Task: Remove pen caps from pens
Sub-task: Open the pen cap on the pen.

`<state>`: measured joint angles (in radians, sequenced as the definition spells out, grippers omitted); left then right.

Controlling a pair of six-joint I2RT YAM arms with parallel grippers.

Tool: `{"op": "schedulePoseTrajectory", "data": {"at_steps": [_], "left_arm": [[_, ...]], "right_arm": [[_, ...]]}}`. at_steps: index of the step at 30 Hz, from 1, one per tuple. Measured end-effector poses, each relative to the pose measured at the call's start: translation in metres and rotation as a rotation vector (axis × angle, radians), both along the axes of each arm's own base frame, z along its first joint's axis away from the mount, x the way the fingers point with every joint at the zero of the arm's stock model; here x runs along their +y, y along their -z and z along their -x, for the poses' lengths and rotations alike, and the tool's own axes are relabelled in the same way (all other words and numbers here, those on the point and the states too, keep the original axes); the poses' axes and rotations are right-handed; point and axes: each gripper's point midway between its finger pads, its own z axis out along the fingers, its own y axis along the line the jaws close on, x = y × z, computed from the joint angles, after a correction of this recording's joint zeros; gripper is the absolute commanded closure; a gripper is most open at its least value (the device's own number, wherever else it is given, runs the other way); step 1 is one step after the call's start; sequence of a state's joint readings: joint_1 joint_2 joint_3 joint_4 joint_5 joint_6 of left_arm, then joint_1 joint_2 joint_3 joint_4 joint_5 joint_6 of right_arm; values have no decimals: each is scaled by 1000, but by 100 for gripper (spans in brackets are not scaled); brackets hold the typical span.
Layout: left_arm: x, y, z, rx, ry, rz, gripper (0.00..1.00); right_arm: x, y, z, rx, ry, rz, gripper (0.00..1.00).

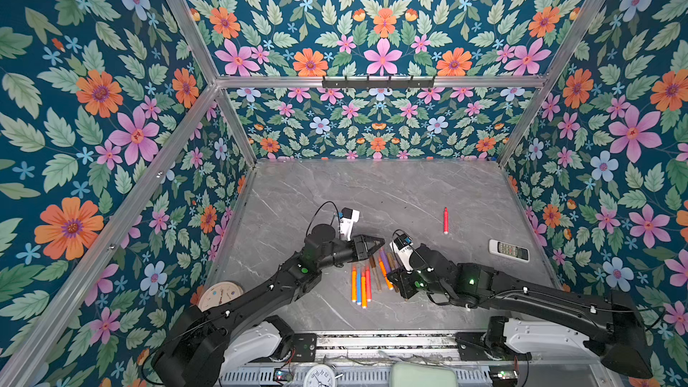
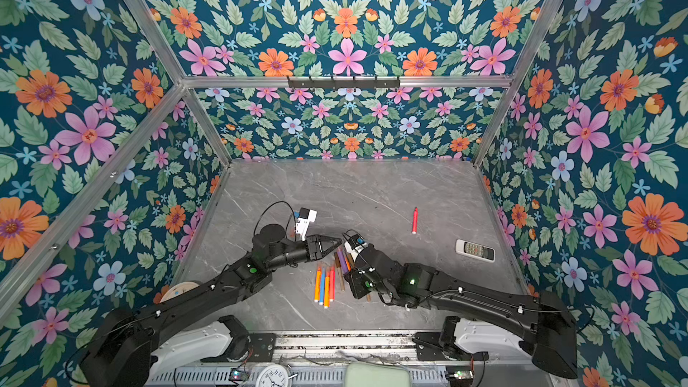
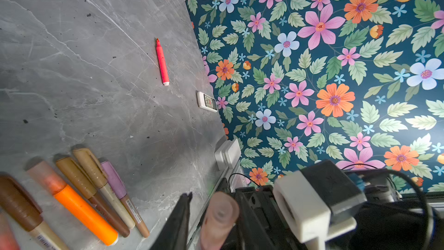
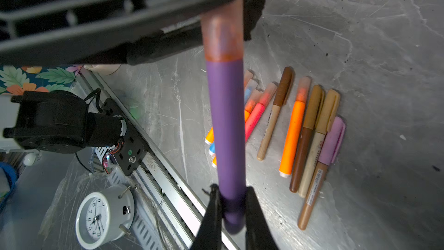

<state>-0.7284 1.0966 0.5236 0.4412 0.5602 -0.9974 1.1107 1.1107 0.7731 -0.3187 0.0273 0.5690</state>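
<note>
My right gripper (image 4: pixel 231 188) is shut on the lower barrel of a purple pen (image 4: pixel 227 126), held above the table in both top views (image 1: pixel 385 260) (image 2: pixel 341 256). Its translucent orange-pink pen cap (image 4: pixel 222 37) (image 3: pixel 219 215) sits between the jaws of my left gripper (image 3: pixel 213 197) (image 1: pixel 376 243). Those jaws stand open, with a gap between one finger (image 3: pixel 182 212) and the cap. Several capped pens (image 1: pixel 361 284) (image 4: pixel 302 128) lie side by side on the grey table under both grippers. A lone red pen (image 1: pixel 445 220) (image 3: pixel 162 62) with a bare tip lies farther back.
A white remote control (image 1: pixel 508 250) (image 3: pixel 207 101) lies near the right wall. A round clock (image 1: pixel 219 295) sits under my left arm by the left wall. A white alarm clock (image 4: pixel 103 215) (image 1: pixel 320 376) stands past the front rail (image 4: pixel 168 183).
</note>
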Motion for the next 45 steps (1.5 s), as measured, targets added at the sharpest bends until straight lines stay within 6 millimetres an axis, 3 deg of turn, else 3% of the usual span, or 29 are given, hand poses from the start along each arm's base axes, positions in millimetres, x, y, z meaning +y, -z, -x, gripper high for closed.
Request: {"op": "schedulePoseTrajectory", "data": {"at_steps": [5, 9, 12, 13, 19, 23, 24, 26, 32, 45], "left_arm": [[-1, 5, -1, -15, 0, -26, 100], [-1, 6, 0, -19, 3, -32, 100], [-2, 5, 1, -21, 5, -31, 100], [-2, 5, 1, -21, 6, -30, 100], [-6, -1, 6, -23, 34, -7, 100], [-8, -2, 7, -10, 42, 6, 100], [-9, -3, 7, -11, 46, 9, 100], [-10, -4, 9, -14, 57, 15, 100], [-10, -6, 9, -21, 54, 18, 100], [8, -16, -24, -1, 75, -134, 100]], "right_arm": [[0, 2, 0, 15, 9, 0, 100], [-2, 3, 2, 22, 12, 5, 100], [-3, 2, 2, 21, 14, 4, 74], [-3, 1, 2, 22, 15, 3, 70], [1, -1, -1, 16, 15, -1, 68], [2, 0, -1, 18, 16, 5, 70], [2, -1, -2, 16, 16, 3, 77], [3, -4, -3, 4, 11, 3, 100], [3, -6, -3, -2, 5, -2, 100], [18, -13, -19, -58, 65, -137, 100]]}}
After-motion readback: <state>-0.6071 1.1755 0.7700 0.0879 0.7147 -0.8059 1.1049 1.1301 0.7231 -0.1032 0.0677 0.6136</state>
